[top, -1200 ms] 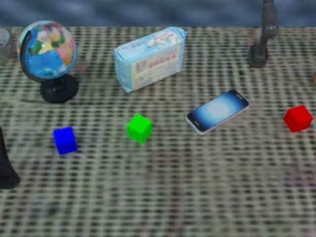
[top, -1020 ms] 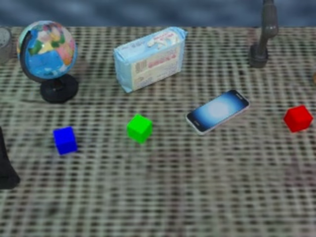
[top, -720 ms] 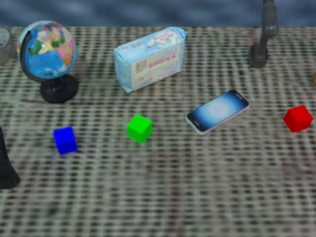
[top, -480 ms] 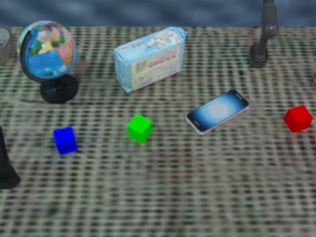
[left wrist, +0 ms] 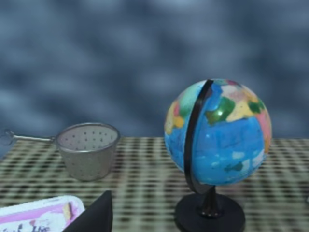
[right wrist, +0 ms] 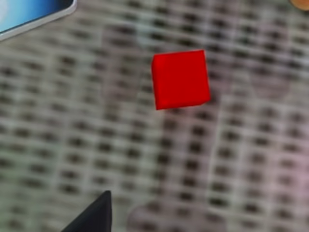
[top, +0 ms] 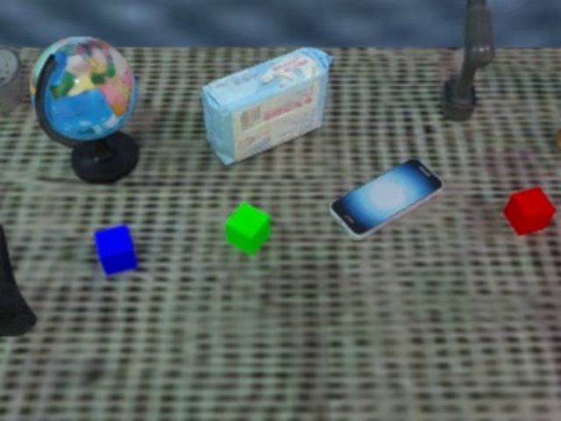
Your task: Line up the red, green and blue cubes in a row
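Note:
Three small cubes lie apart on the woven mat. The blue cube (top: 116,249) is at the left, the green cube (top: 247,227) sits right of it, and the red cube (top: 529,210) is near the right edge. In the right wrist view the red cube (right wrist: 180,79) lies below the camera, apart from my right gripper's one visible dark fingertip (right wrist: 99,215); nothing is beside that finger. My left arm (top: 9,298) stays at the left edge. Its one visible fingertip (left wrist: 99,215) points toward the globe (left wrist: 217,140) and holds nothing.
A smartphone (top: 387,196) lies between the green and red cubes. A wipes pack (top: 267,103) and the globe (top: 83,88) stand at the back. A metal strainer (left wrist: 89,150) is at the far left and a grey post (top: 465,70) at the back right.

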